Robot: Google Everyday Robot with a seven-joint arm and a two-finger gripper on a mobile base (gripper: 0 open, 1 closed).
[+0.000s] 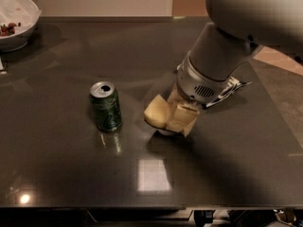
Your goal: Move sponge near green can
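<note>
Sponge (157, 111), pale yellow foam, sat at the tip of the gripper (177, 122) near the middle of the dark glossy table (71, 174), to the right of the green can (105, 107) and apart from it, with a strip of bare tabletop between the two. Two containers were in my view. A white bowl (19, 32) stood at the far left corner of the table, well apart from everything else, with a few dark reddish bits (6, 30) against its inner wall. The green can stood upright with its silver top facing up and the pull-tab opening showing; I could not see whether anything was inside it. The tan fingers (185, 119) were closed on the right part of the sponge, so that only its left portion projected beyond them, and the rest was hidden behind the fingers and the wrist. That free, rounded end pointed left, toward the can. From the exposed part I read the long axis as running roughly left to right across the view, with the sponge tilted rather than flat. It hung low over the table, above its own shadow; I could not tell whether its lower edge touched the surface. The large grey arm (222, 56) came down to the gripper from the upper right.
</note>
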